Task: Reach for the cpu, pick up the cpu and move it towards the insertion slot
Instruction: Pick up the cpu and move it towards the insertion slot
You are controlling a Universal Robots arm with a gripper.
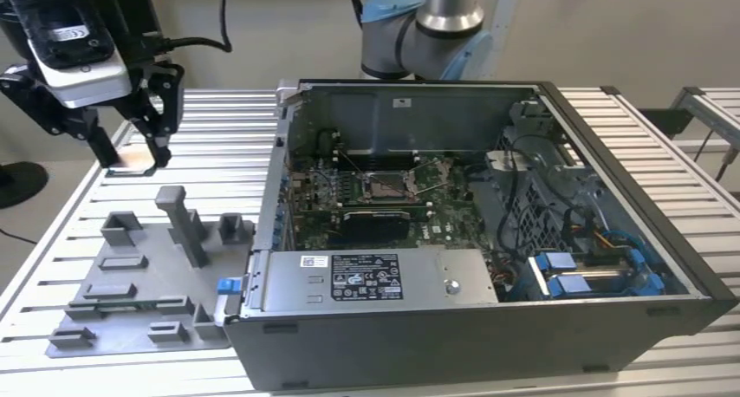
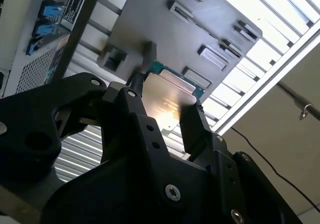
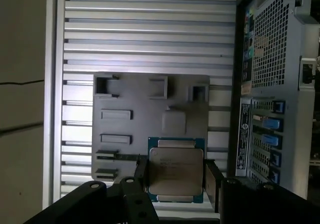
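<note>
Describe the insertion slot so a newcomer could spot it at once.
Look inside the open computer case, at its green circuit board. The insertion slot is the square, shiny-framed socket with a dark centre; the neighbouring black rectangular component is larger.

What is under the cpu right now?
In the first wrist view the cpu, gripped by the hand, overlaps an edge of the grey fixture plate and the slatted table. The patch straight beneath is covered by the cpu.

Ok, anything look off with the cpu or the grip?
Nothing stands out. The cpu sits square in the gripper, held by two opposite edges, and the insertion slot in the open case looks unobstructed.
</note>
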